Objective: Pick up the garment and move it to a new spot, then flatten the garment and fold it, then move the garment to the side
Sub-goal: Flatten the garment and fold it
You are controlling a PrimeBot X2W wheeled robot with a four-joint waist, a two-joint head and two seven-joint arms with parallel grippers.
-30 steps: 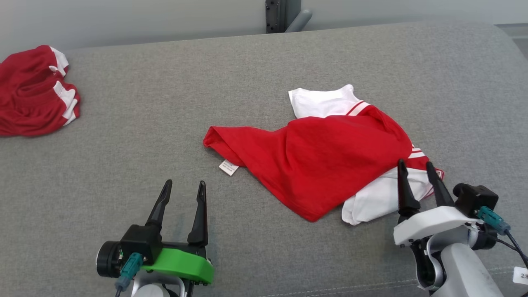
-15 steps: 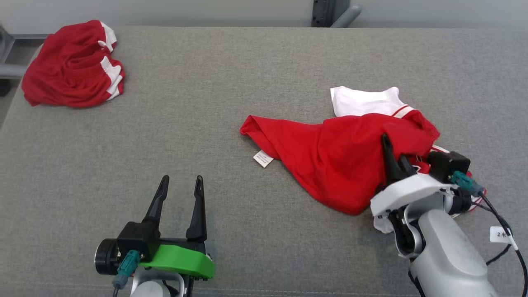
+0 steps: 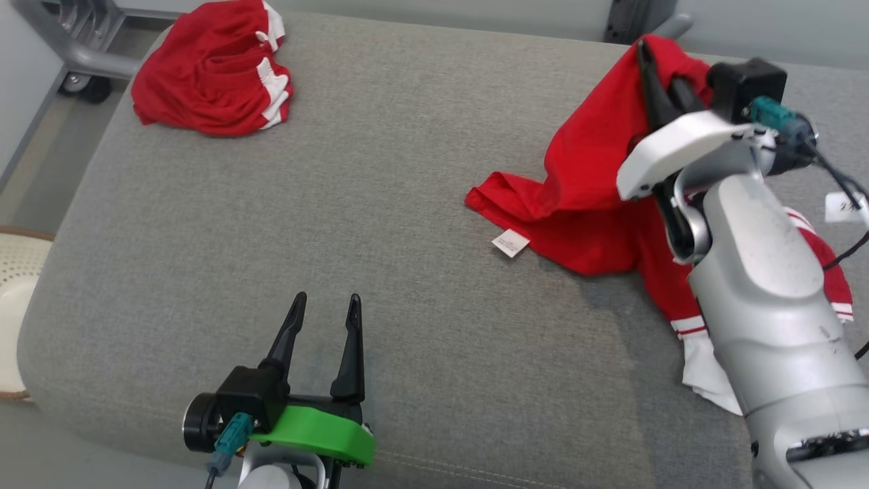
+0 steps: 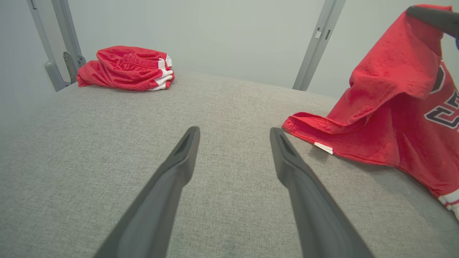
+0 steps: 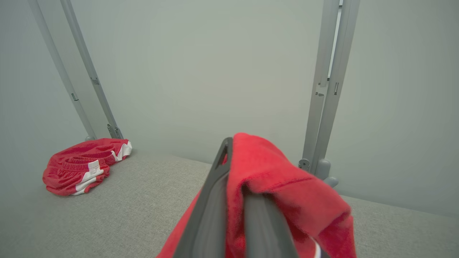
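Head view: red garment (image 3: pixel 584 170), grey cushion (image 3: pixel 339 204), pale wall (image 3: pixel 781 27).

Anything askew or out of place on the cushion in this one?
Nothing damaged. The red jersey hangs lopsided from the shut right claw, pinched at a bunched fold, its lower part lying on the grey cushion. A second red-and-white garment sits crumpled at the far left corner.
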